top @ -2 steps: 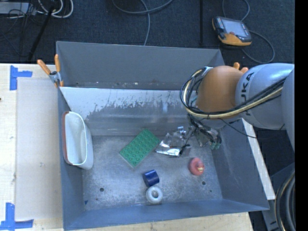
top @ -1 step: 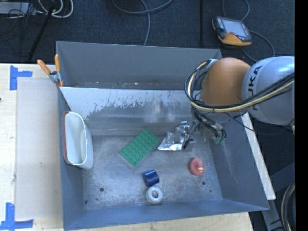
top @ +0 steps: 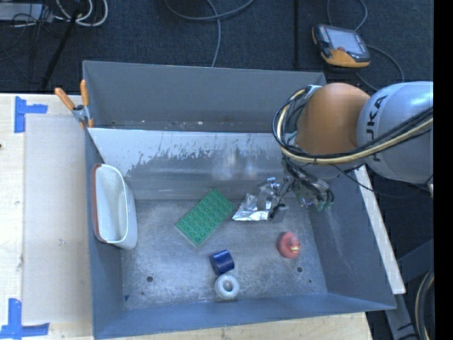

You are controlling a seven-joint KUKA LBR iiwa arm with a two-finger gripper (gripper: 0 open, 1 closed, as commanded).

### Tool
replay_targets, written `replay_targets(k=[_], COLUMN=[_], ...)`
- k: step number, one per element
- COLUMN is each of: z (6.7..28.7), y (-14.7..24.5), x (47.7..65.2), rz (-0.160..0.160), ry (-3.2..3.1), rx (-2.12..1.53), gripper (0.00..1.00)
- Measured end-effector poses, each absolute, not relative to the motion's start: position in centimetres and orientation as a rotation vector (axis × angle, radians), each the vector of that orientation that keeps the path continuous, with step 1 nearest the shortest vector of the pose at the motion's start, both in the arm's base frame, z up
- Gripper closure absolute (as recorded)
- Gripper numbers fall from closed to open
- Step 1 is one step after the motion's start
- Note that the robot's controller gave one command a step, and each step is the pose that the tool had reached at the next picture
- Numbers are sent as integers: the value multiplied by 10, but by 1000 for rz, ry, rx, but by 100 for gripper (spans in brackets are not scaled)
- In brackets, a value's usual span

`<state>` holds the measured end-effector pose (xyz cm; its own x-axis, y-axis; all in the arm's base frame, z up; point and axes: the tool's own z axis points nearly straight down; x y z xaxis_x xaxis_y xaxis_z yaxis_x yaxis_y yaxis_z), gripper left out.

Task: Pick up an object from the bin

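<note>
Dark floor w/ cables is lying behind the grey bin (top: 212, 98), which is carrying a few loose items. Arm is reaching in from the right, w/ gripper (top: 274, 193) hanging low at right-centre, just beside or touching crumpled silver foil (top: 249, 211). Gripper state: cannot tell whether apart or together. Green stud plate (top: 204, 217) is lying just left of foil; red ball (top: 288, 245) is sitting near, toward front. Blue cylinder (top: 221, 261) and white ring (top: 226, 286) are sitting at front; white tray (top: 113, 207) is leaning at left wall. Recommended: centre over foil, descend approx. vertically, clamp its bulk, avoid plate edge. Foil is probably crushing easily, so lift w/o dragging.
</note>
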<state>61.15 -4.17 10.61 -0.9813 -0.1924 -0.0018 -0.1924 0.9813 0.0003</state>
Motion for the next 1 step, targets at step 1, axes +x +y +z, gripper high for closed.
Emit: replay_targets(k=[1], z=[157], y=[-41], x=[613], rz=[-1], ry=[3122], rx=[-301], gripper=[100])
